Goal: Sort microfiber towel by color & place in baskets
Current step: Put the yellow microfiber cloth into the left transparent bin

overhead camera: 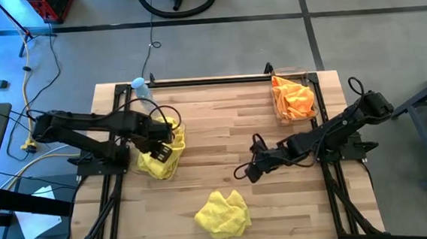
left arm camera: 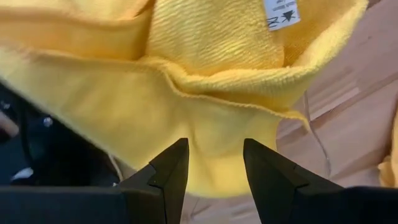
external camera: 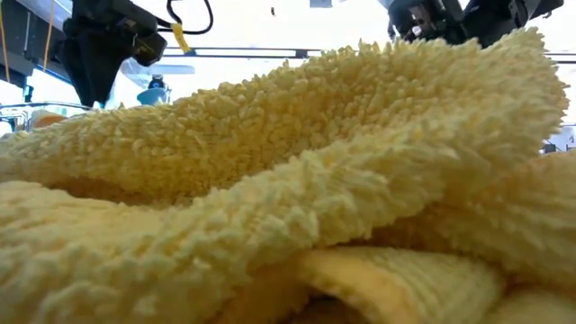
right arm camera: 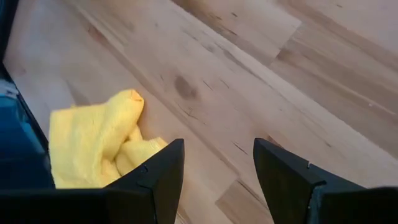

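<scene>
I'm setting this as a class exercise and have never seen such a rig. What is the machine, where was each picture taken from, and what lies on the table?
Two robot arms work at a wooden table. One picture looks down from above, one looks level across the tabletop, and two come from cameras on the wrists. The left gripper, open, is over a bin of yellow towels. The right gripper, open and empty, hovers over bare wood. Orange towels fill the other bin. A loose yellow pile lies near the front edge.

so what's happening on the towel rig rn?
Sorting by color. The left gripper is over the left basket of yellow towels, fingers open, nothing gripped. The right gripper hovers open over bare table. Orange towels fill the right basket. A yellow pile waits near the front edge.
</scene>
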Motion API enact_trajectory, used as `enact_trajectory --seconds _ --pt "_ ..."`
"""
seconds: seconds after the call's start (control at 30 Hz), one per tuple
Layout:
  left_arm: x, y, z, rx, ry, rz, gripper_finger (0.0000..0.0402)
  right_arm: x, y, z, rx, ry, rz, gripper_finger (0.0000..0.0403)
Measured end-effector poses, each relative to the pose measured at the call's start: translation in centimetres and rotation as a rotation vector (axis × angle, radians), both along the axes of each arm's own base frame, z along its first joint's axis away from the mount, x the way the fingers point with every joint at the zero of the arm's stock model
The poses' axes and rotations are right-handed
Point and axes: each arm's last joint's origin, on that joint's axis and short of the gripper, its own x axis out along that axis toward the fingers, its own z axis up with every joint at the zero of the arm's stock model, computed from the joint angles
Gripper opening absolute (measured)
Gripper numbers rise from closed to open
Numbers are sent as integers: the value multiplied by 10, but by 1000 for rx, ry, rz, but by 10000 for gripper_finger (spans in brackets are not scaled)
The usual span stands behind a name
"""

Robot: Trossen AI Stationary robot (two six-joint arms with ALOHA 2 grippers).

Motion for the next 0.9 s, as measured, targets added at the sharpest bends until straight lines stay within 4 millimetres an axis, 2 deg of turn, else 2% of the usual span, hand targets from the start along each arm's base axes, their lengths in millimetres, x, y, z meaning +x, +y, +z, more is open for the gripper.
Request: enact_trajectory --seconds 0.13,0.23,0.5,0.6,0.73,0.9 --pt "-1 -4 9 -5 0 70 143 -1 4 0 -36 -5 65 187" --pt "2 -15 15 -10 -41 74 143 -3 8 0 -63 -9 109 187" --pt "17 -63 23 -16 -304 -58 143 -3 9 0 -201 -29 297 187" --pt "17 -80 25 0 -373 -97 143 -2 8 1 -213 -43 306 187" --pt "10 -97 25 15 -403 -150 142 5 15 9 -217 -170 327 187" --pt "3 -112 26 35 -414 -264 142 16 29 29 -282 -439 288 187"
